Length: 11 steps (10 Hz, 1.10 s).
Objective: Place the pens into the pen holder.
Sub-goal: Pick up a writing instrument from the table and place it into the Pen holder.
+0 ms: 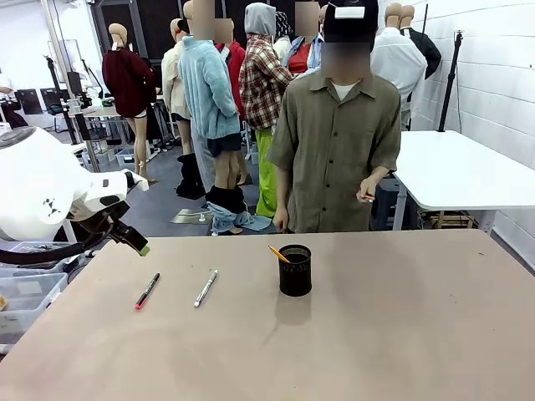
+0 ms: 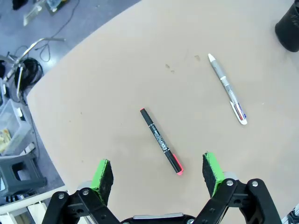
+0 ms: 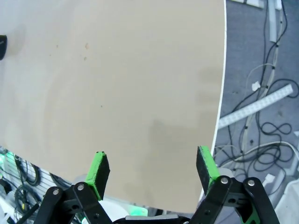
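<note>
I hold the left gripper [image 2: 157, 173] wide and empty above the black pen [image 2: 161, 141], flat at twelve o'clock, lined up, I judge, to straddle it, with the white pen [image 2: 227, 88] at one and the holder [image 2: 288, 25], pencil [image 1: 278, 253] inside, at two, while the right gripper [image 3: 152, 173] hangs wide over bare table [image 3: 117, 93].

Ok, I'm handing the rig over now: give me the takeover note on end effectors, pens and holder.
Left end effector: open, empty, above the black pen.
Right end effector: open, empty, over the table by its edge.
Done: orange pencil stands in the pen holder.
Black pen and white-silver pen lie on the table, to the holder's left in the front view.
To do: both into the holder.
</note>
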{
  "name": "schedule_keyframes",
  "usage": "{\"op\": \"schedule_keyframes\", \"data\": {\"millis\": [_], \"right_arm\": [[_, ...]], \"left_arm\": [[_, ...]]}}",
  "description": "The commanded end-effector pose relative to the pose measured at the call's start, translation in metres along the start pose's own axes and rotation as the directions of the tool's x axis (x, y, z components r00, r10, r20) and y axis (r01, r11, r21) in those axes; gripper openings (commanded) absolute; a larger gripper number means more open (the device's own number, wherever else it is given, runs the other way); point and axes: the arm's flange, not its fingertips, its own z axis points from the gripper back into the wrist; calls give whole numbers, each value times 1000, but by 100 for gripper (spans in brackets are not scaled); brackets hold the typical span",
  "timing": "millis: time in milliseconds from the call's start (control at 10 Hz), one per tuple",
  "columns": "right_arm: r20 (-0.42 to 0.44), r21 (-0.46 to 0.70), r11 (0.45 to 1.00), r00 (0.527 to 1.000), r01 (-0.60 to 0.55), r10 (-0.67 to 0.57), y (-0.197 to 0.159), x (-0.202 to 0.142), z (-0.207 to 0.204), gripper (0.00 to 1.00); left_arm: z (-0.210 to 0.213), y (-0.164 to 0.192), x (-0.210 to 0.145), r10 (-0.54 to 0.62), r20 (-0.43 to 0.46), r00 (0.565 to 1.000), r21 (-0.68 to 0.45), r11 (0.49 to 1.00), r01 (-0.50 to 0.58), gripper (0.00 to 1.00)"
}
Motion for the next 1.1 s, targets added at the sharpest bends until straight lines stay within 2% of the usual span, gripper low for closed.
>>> {"op": "schedule_keyframes", "data": {"millis": [0,100,200,300,600,1000], "right_arm": [[-19,-9,1000,1000,8,-8,1,0,-1,93],[-19,-9,1000,1000,8,-8,1,0,-1,93],[-19,-9,1000,1000,8,-8,1,0,-1,93],[-19,-9,1000,1000,8,-8,1,0,-1,93],[-19,-9,1000,1000,8,-8,1,0,-1,93],[-19,-9,1000,1000,8,-8,1,0,-1,93]], "left_arm": [[-6,1,0,3,-11,1000,-6,1000,-3,100],[-3,-6,-4,-3,-18,1000,15,1000,3,100],[-27,-7,-1,-5,-118,993,-20,1000,3,100],[-47,-6,1,-17,-179,984,-57,998,7,100],[-87,-11,5,-32,-273,962,-119,993,-1,100],[-126,7,-7,45,-359,932,-141,985,-102,100]]}}
